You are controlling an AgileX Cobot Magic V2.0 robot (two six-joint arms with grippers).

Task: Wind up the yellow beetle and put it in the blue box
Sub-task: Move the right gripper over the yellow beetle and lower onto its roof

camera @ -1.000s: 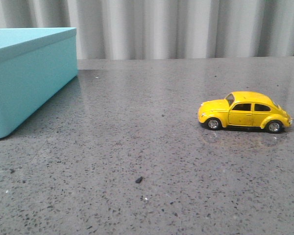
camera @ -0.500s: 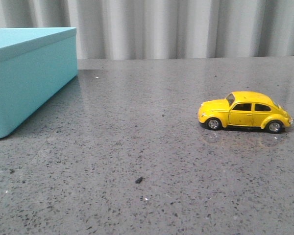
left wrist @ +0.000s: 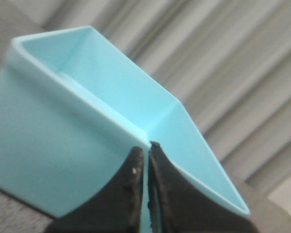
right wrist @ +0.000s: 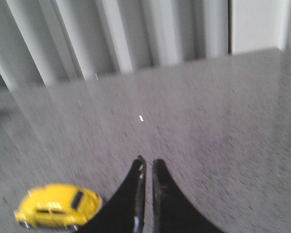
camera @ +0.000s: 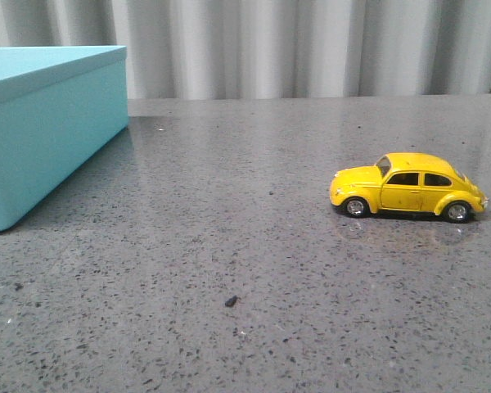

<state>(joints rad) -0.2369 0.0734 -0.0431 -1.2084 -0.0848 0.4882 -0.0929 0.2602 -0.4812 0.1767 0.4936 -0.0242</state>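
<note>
The yellow beetle (camera: 407, 188) stands on its wheels at the right of the grey table, nose to the left. The blue box (camera: 49, 139) stands at the far left. Neither gripper shows in the front view. In the left wrist view my left gripper (left wrist: 145, 147) is shut and empty, close to the near corner of the open box (left wrist: 87, 97). In the right wrist view my right gripper (right wrist: 149, 161) is shut and empty above the tabletop. The beetle (right wrist: 56, 211) lies off to one side of it, apart from the fingers. That view is blurred.
The grey speckled tabletop (camera: 229, 205) runs back to a wall of pale grey curtain folds (camera: 311, 49). A small dark speck (camera: 231, 301) lies on the table near the front, between box and car.
</note>
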